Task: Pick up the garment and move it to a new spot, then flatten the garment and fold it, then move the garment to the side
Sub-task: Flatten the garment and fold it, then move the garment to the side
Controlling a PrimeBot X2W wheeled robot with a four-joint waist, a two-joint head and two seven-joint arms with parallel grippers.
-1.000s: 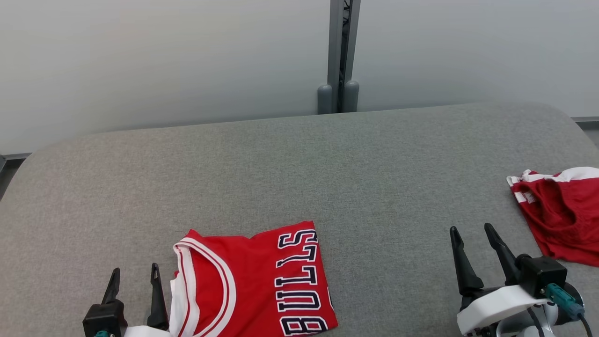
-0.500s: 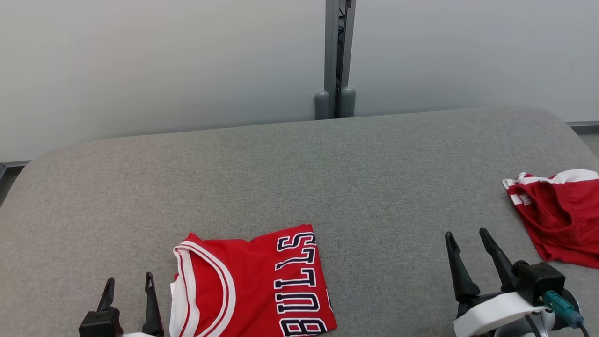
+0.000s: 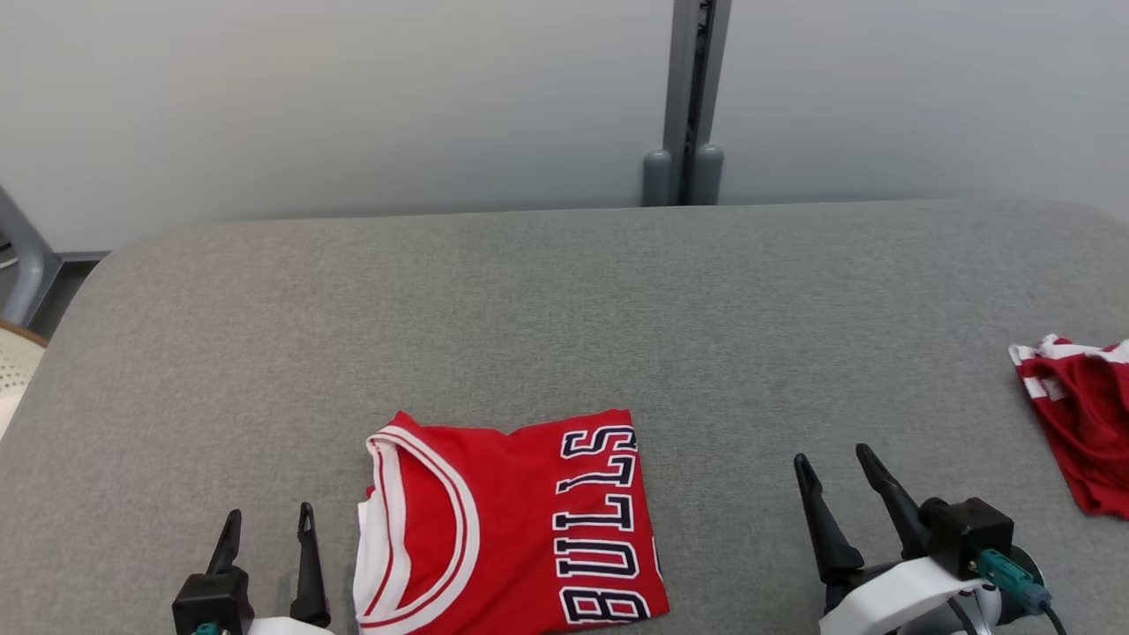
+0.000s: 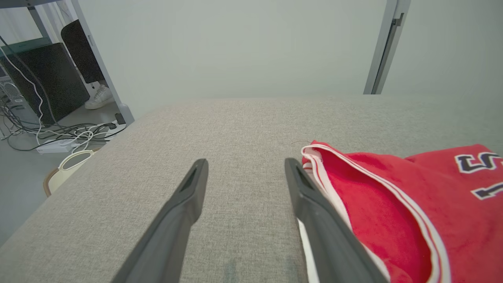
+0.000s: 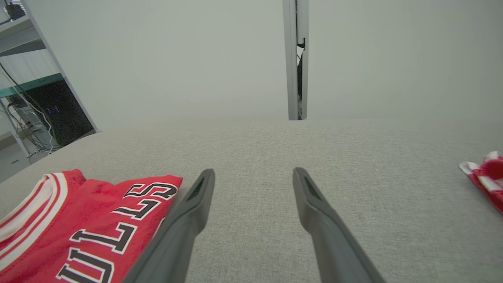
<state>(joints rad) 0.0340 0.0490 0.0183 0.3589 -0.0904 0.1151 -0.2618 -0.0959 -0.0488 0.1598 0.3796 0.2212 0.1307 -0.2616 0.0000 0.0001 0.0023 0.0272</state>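
My left gripper (image 3: 270, 511) stands wide, its two long dark fingers spread with bare cloth between them and nothing held. My right gripper (image 3: 830, 453) is spread just as wide and is empty too. Both point away from me over the desk covered in grey woven fabric (image 3: 564, 309). The folded red jersey with the white-trimmed neckline and dark "BULLS" lettering (image 3: 507, 520) lies flat on the desk between my two grippers, much closer to the left one. Its banded neck edge is just to the right of my left gripper's right finger, though I cannot tell whether finger and cloth touch. The lettered end of the jersey faces my right gripper, with a strip of bare desk in between. Further to the right of my right gripper, and well apart from it, a crumpled red garment with white stripes (image 3: 1080, 423) lies at the desk's edge. Ahead of both grippers, past the far edge of the desk, a grey upright post (image 3: 688, 97) rises against a pale wall.
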